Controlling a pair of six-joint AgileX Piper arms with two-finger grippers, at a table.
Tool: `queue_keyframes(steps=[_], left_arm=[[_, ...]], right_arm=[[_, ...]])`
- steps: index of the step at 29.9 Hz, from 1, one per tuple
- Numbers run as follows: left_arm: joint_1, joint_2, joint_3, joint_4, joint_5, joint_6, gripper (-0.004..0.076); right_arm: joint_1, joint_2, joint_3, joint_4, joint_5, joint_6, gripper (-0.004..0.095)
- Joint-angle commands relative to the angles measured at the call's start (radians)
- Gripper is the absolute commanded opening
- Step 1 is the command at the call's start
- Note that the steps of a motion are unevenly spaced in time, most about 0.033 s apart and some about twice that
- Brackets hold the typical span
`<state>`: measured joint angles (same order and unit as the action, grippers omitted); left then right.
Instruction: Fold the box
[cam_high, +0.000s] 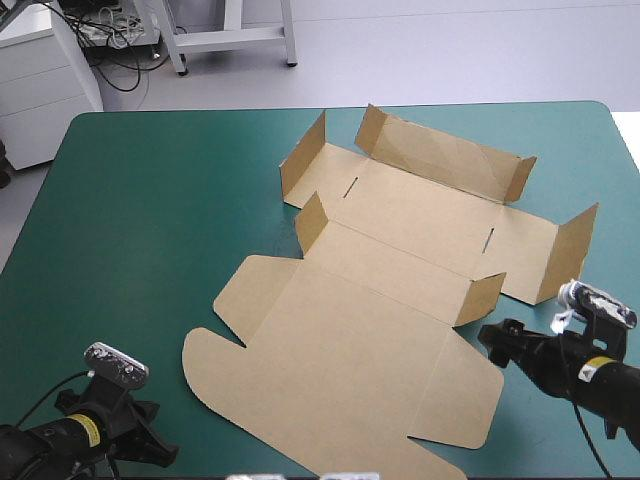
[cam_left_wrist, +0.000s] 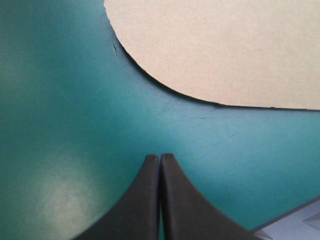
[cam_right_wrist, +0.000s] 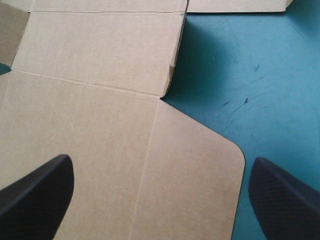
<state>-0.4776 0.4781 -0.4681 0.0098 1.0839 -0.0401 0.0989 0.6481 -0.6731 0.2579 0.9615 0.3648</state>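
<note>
The brown box (cam_high: 370, 300) lies spread on the teal-green table as a cut sheet, with several small flaps raised at its far end and its wide lid panel flat toward the front. My left gripper (cam_high: 150, 440) rests near the front left, shut, its fingers (cam_left_wrist: 160, 165) meeting in a point just short of the lid's rounded corner (cam_left_wrist: 210, 55). At the box's right side my right gripper (cam_high: 495, 338) stands open. One of its fingers (cam_right_wrist: 35, 195) is over the lid's main panel, the other (cam_right_wrist: 285, 195) over bare table.
Bare teal-green table (cam_high: 150, 220) stretches to the left of the box and along the right edge. White furniture and a metal stand lie beyond the far edge.
</note>
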Motion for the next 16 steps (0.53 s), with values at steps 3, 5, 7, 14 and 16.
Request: queue_keyframes(steps=[3,5,7,14,16], left_arm=[[-0.006,0.006,-0.023,-0.010,-0.035,-0.004,-0.0032],[-0.006,0.006,-0.023,-0.010,-0.035,-0.004,-0.0032],[-0.006,0.006,-0.023,-0.010,-0.035,-0.004,-0.0032],[-0.006,0.006,-0.023,-0.010,-0.035,-0.004,-0.0032],[-0.006,0.006,-0.023,-0.010,-0.035,-0.004,-0.0032]], right_arm=[[0.003,0.171,-0.060,0.012,-0.134,0.002,0.0874],[0.003,0.234,-0.088,0.008,-0.148,-0.003,0.0874],[0.003,0.284,-0.115,0.006,-0.155,-0.011,0.0874],[0.003,0.497,-0.239,0.006,-0.146,-0.045,0.0873],[0.003,0.558,-0.270,0.007,-0.130,-0.045,0.0873]])
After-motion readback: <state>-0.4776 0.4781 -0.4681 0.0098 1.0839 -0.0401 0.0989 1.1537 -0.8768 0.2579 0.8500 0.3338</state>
